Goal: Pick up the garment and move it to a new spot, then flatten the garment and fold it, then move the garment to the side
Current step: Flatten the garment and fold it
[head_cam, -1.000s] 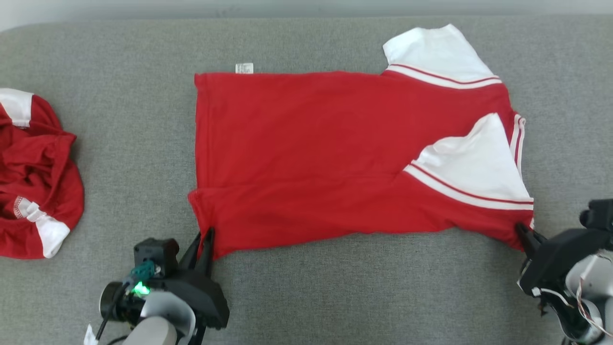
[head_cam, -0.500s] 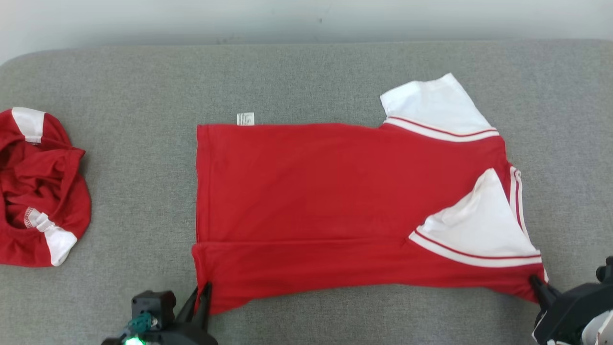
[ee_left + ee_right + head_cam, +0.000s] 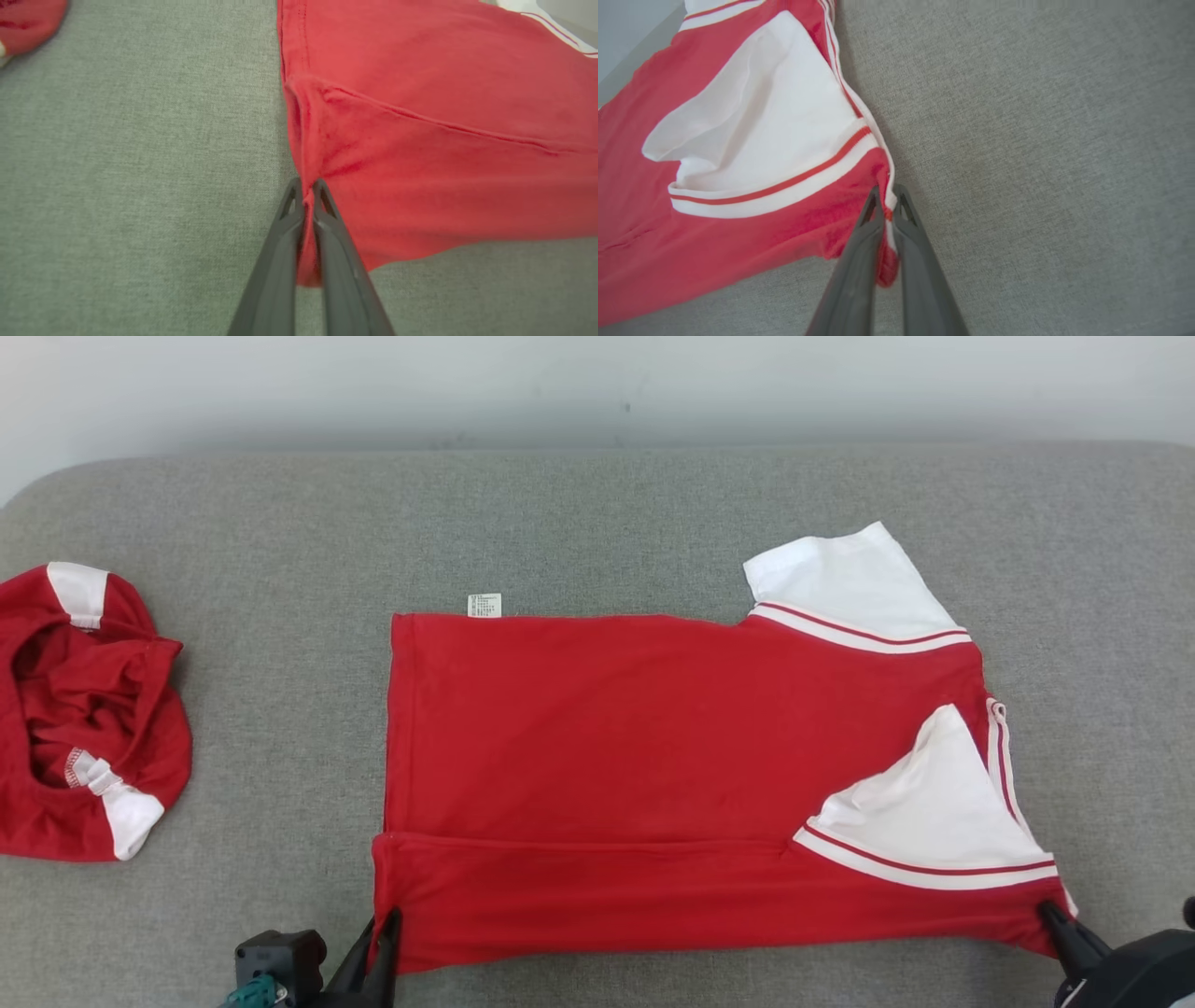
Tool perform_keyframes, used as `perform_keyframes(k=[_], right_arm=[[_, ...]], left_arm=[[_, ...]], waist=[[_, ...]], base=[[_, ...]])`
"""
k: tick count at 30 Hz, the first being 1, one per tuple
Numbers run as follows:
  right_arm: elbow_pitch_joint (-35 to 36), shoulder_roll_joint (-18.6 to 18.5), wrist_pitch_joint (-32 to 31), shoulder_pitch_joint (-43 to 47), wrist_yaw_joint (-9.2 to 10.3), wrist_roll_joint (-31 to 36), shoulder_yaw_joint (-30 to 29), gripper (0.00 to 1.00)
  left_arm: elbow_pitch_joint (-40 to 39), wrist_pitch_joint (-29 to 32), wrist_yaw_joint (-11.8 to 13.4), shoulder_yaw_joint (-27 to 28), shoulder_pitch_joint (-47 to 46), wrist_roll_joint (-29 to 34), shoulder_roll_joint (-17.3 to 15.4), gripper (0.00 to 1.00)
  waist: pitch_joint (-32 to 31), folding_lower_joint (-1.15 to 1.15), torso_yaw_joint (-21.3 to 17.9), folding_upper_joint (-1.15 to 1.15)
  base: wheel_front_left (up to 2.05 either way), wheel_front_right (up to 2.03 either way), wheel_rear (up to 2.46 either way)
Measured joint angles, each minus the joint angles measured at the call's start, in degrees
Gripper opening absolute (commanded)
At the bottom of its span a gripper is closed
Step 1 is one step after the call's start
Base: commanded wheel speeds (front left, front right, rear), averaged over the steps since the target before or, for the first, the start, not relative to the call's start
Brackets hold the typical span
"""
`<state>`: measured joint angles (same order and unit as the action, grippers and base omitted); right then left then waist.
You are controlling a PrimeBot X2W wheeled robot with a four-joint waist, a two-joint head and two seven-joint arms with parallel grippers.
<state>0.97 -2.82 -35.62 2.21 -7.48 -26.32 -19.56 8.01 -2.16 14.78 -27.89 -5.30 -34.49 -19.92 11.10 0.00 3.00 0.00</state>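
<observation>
Red shirt [image 3: 653, 756] stretched sideways on the grey cushion [image 3: 280, 541], pinched at both near corners.

From the head, the shirt lay mid-cushion, long axis left to right, hem to the left and white sleeves to the right, its near edge folded over as a band. A tag [image 3: 484, 605] poked out at the far edge, and a red heap [image 3: 84, 709] sat well apart at the left. The left gripper [image 3: 387, 924] and right gripper [image 3: 1047, 910] met the near corners. At the left wrist, its fingers [image 3: 280, 242] were pressed together on the hem corner. At the right wrist, its fingers [image 3: 850, 270] pinched the corner beside a white sleeve.
</observation>
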Motion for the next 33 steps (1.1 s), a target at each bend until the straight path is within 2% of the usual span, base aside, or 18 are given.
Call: perform_keyframes(k=[6,7,8,9,15,21,27,29,33], right_arm=[[1.5,0.0,-0.9,2.0,0.00,-0.3,-0.2,0.00],[1.2,0.0,-1.2,2.1,0.00,-0.2,-0.1,0.07],[0.9,0.0,-1.2,2.1,0.00,0.2,0.1,0.98],[0.3,0.0,-1.2,2.1,0.00,0.3,0.1,1.00],[-1.0,-0.1,0.1,0.7,0.01,2.1,0.4,1.00],[4.0,-0.3,-2.2,-5.0,0.01,4.5,1.2,1.00],[4.9,-5.2,-10.3,-17.2,0.01,5.6,4.6,1.00],[2.8,-6.8,-12.6,-22.4,0.01,5.7,6.5,1.00],[-3.5,-9.5,-13.5,-33.4,0.01,5.9,9.8,1.00]], left_arm=[[-2.1,0.7,0.9,0.0,1.3,-0.1,-0.8,0.00],[-2.0,0.7,0.9,-0.1,1.4,-0.1,-0.8,0.18],[-1.9,0.7,0.9,-0.1,1.4,-0.1,-0.8,0.43],[-1.7,0.5,0.9,-0.1,1.5,-0.1,-0.8,1.00],[-1.3,0.4,1.9,0.3,1.9,-0.1,-1.0,1.00],[-4.6,2.0,2.6,2.3,-0.4,-0.4,-3.4,1.00],[-4.1,8.0,0.7,2.8,-11.1,-0.1,-6.0,1.00],[-2.5,10.3,-0.5,2.9,-15.5,-0.5,-5.9,1.00],[1.6,14.4,-3.4,2.1,-24.0,-1.5,-4.7,1.00]], waist=[[-0.4,0.00,-0.6,0.00],[-0.3,0.00,-0.8,0.00],[-0.3,0.00,-0.9,0.00],[-0.2,0.00,-1.0,0.00],[0.2,0.00,-1.1,0.00],[1.1,0.00,-0.5,0.00],[3.0,0.00,-0.2,0.00],[4.0,0.00,-0.2,0.00],[6.6,0.01,-0.4,0.00]], base=[[0.00,0.00,0.00],[0.00,0.00,0.00],[0.00,0.00,0.00],[0.00,0.00,0.00],[0.00,0.00,0.00],[0.00,0.00,0.00],[0.00,0.00,0.00],[0.00,0.00,0.00],[0.00,0.00,0.00]])
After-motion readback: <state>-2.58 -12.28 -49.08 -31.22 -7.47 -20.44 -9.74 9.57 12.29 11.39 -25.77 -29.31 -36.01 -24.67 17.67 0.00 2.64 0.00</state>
